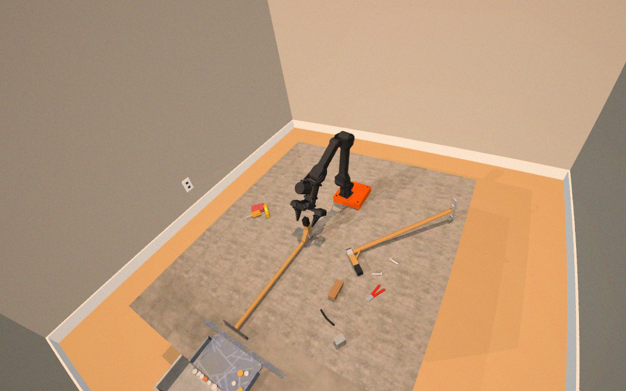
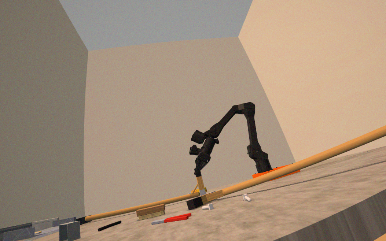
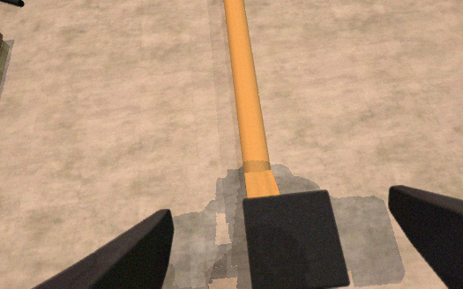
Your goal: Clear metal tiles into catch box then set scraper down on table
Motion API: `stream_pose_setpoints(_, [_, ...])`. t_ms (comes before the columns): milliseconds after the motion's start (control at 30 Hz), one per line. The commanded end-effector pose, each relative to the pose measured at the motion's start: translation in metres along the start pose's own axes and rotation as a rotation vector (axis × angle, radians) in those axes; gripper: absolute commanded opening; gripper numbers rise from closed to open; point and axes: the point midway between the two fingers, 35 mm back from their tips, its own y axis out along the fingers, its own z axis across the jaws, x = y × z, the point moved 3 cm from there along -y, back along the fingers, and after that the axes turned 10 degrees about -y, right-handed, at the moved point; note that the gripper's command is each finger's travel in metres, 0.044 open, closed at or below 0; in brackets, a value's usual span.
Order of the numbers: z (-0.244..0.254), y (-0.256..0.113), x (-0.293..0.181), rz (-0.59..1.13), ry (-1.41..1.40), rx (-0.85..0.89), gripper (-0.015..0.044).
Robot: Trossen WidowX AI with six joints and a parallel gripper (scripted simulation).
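My gripper (image 1: 306, 220) (image 2: 197, 174) (image 3: 278, 208) is open, its fingers apart on either side of the black-capped upright grip of the long scraper (image 1: 271, 286) (image 2: 146, 206) (image 3: 250, 88). The grip stands upright and the wooden shaft runs down to a dark blade on the table side of the plate. The steel bench plate (image 1: 223, 356) is at the bottom of the top view, with orange tiles (image 1: 239, 372) and white tiles (image 1: 246, 373) on its right part. Several white and orange tiles (image 1: 204, 378) lie in a row at the near side of the catch box (image 1: 173, 369). Both are cut off by the frame.
A second long tool (image 1: 402, 230) (image 2: 314, 158) with a pronged head lies right. Nearby are a wooden block (image 1: 335, 289) (image 2: 150, 210), red pliers (image 1: 377, 292) (image 2: 176, 218), two bolts, a black rod (image 1: 327, 317) (image 2: 109, 226) and a grey block (image 1: 339, 340) (image 2: 69, 231). A yellow-and-red group (image 1: 258, 210) lies left.
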Motion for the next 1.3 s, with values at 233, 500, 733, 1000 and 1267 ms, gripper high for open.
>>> stream_pose_setpoints(233, [0.0, -0.03, 0.0, 0.001, -0.003, 0.004, 0.044])
stream_pose_setpoints(500, [-0.002, -0.046, 0.005, -0.029, 0.004, 0.003, 0.044])
stream_pose_setpoints(733, [-0.013, -0.083, 0.032, -0.176, 0.027, -0.003, 0.044])
stream_pose_setpoints(1000, [-0.021, -0.131, 0.057, -0.341, 0.034, -0.015, 0.044])
stream_pose_setpoints(1267, [-0.024, -0.183, 0.075, -0.499, 0.02, -0.032, 0.044])
